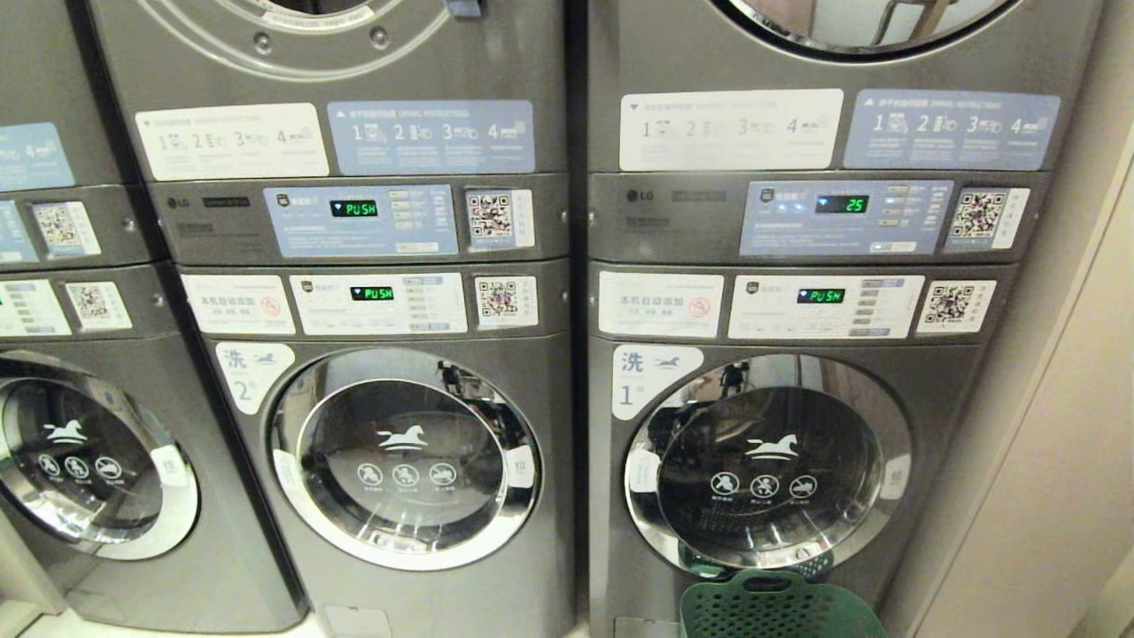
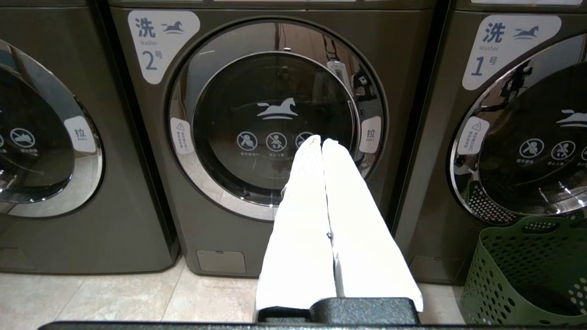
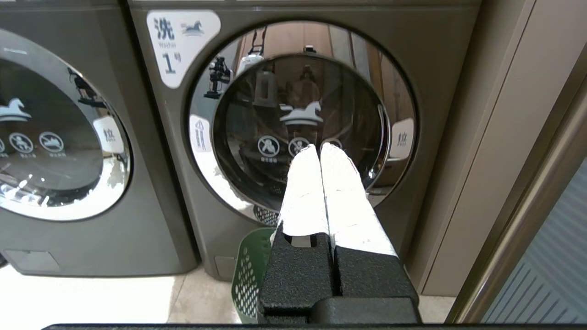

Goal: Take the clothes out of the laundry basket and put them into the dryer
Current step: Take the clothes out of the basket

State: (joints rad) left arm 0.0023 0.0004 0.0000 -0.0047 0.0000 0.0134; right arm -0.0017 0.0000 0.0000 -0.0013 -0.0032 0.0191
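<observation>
Both arms parked, nothing held. Left gripper (image 2: 322,142) pinched closed, empty; right gripper (image 3: 319,147) same. Green perforated plastic laundry basket (image 1: 766,607) on floor touching grey front-load machine no. 1 (image 1: 762,461), round door closed. I'd open door first, then reach down into basket; contents not visible.

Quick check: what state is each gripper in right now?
Left gripper: closed, holding nothing.
Right gripper: closed, holding nothing.
</observation>
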